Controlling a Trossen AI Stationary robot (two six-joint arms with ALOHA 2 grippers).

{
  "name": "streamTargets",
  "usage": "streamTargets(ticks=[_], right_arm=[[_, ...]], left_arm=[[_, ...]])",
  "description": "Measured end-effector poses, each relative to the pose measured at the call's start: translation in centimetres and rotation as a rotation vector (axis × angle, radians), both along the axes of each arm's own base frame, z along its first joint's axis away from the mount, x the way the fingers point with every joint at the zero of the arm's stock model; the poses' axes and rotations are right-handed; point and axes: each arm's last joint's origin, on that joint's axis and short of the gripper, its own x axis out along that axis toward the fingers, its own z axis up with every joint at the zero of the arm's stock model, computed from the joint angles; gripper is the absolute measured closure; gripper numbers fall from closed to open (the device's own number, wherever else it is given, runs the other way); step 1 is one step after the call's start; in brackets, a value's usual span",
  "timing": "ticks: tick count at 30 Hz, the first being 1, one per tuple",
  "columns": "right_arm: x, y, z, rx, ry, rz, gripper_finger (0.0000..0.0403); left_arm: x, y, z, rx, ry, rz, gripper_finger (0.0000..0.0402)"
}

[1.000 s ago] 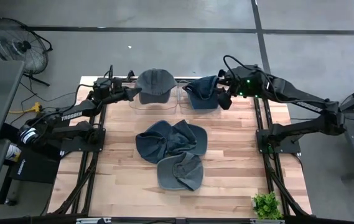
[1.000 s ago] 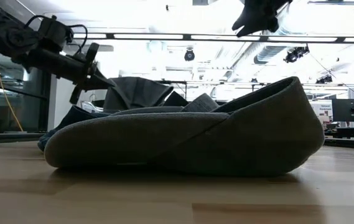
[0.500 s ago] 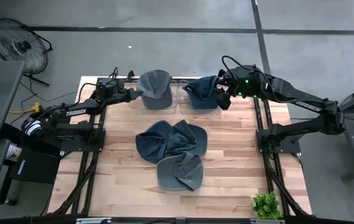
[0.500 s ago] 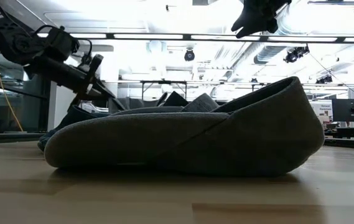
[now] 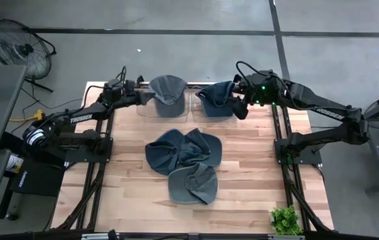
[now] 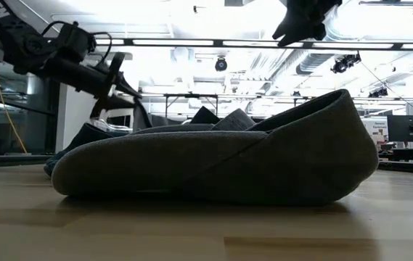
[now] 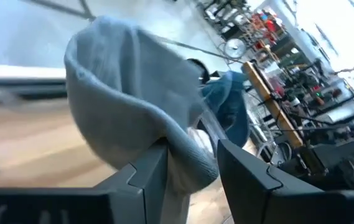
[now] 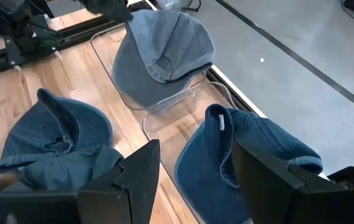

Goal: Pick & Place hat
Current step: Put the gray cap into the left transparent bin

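A grey hat (image 5: 168, 90) (image 8: 164, 50) sits over the left of two clear bins (image 5: 142, 111) at the table's far edge. My left gripper (image 5: 146, 97) (image 7: 189, 171) is at the hat's left side and opening to let it go. A blue hat (image 5: 216, 100) (image 8: 245, 149) lies in the right clear bin (image 8: 158, 134). My right gripper (image 5: 241, 105) (image 8: 192, 171) hangs open above that blue hat, touching nothing. Several more dark blue hats (image 5: 182, 150) lie piled at the table's middle. My left gripper is opening its two fingers around a bunched edge of the grey hat (image 7: 186, 152), coming nearly level from the table's left. The hat's crown bulges beyond the fingers, down inside the left bin's walls. Whether it rests on the bin's bottom I cannot tell.
The pile's nearest hat (image 6: 213, 163) fills the low view. A small green plant (image 5: 285, 220) stands at the table's near right corner. Bare wood (image 5: 129, 193) lies left and right of the pile. A fan (image 5: 19, 47) stands on the floor beyond the table.
My left gripper has moved a little toward the far edge and the table's right, and is now opening on the grey hat. The hat has turned with it and sunk lower into the left bin, dropping behind the near hat in the low view.
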Motion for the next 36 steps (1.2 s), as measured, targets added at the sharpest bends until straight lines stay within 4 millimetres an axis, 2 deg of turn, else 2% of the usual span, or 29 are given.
streamTargets(ticks=[4, 8, 13, 16, 24, 30, 36], right_arm=[[-0.1, 0.0, -0.1, 0.009, 0.013, 0.005, 0.0208], [-0.2, 0.2, -0.3, 0.027, 0.031, 0.023, 0.0208], [-0.3, 0.2, -0.5, 0.039, 0.056, 0.025, 0.0208], [-0.3, 0.3, -0.6, 0.043, 0.059, 0.037, 0.0208], [-0.6, 0.5, -0.9, 0.027, 0.125, 0.113, 0.0208], [-0.8, 0.6, -1.7, 0.031, 0.170, 0.142, 0.0208], [-0.7, 0.7, -4.7, 0.085, 0.229, 0.177, 0.0208]], left_arm=[[0.4, 0.4, 1.1, 0.035, 0.065, -0.022, 0.0262], [0.5, 0.9, 2.1, 0.054, 0.208, -0.016, 0.0262], [0.4, 1.4, 4.1, 0.082, 0.402, 0.059, 0.0261], [0.4, 1.7, 5.8, 0.123, 0.462, 0.092, 0.0261], [0.7, 1.8, 9.3, 0.169, 0.467, 0.043, 0.0261], [0.5, 1.2, 9.3, 0.054, 0.436, -0.038, 0.0261], [0.5, -1.2, 10.0, 0.018, 0.423, -0.079, 0.0261]])
